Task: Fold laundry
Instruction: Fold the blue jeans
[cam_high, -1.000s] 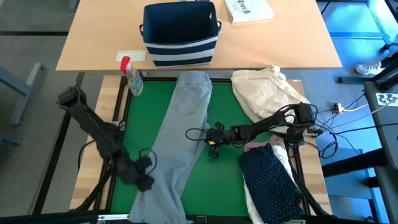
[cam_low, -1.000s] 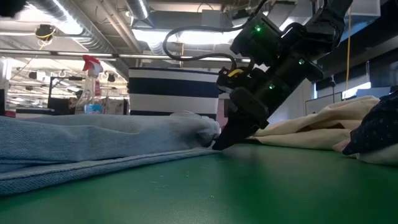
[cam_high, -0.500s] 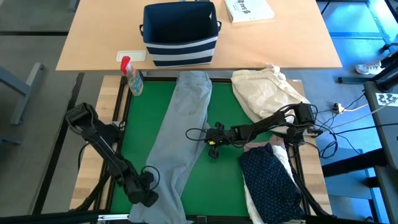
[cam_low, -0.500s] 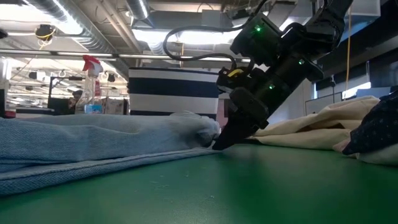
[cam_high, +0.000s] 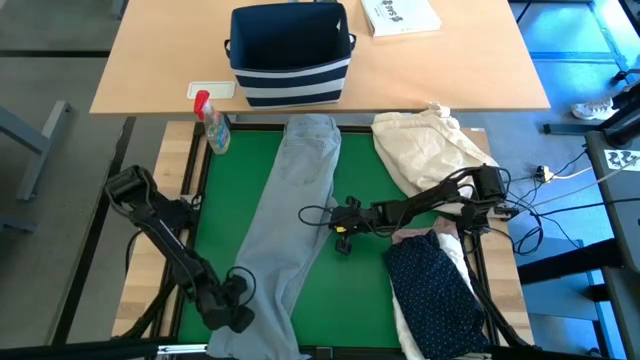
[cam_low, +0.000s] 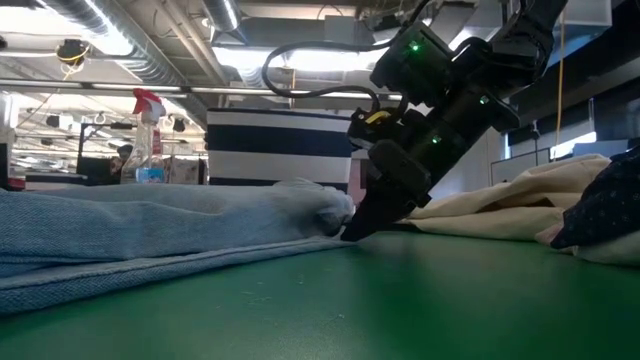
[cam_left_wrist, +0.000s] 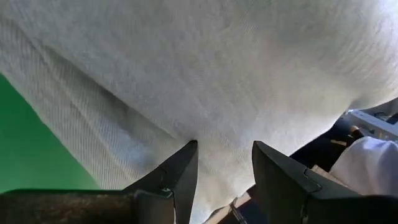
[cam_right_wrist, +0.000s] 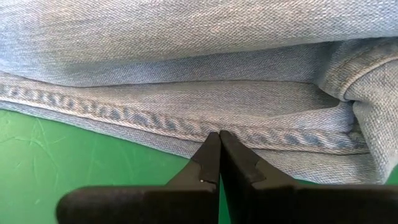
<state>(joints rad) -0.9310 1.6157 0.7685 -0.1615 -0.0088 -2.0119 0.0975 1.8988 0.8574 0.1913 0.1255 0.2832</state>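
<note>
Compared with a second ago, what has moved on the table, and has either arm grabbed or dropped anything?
The left tool slid along the jeans toward their near end, at the table's front edge; its fingers stand apart over the denim, nothing gripped. The right tool has not moved, shut at the jeans' side seam. The jeans, cream cloth and dotted shirt lie as before.

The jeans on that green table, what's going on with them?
The jeans lie stretched lengthwise on the green mat. The right gripper sits shut at their side seam, fingertips against the denim edge. The left gripper is at the near end of the jeans, fingers apart over the fabric. The jeans are already folded in half lengthwise. Other clothes wait at the right.
</note>
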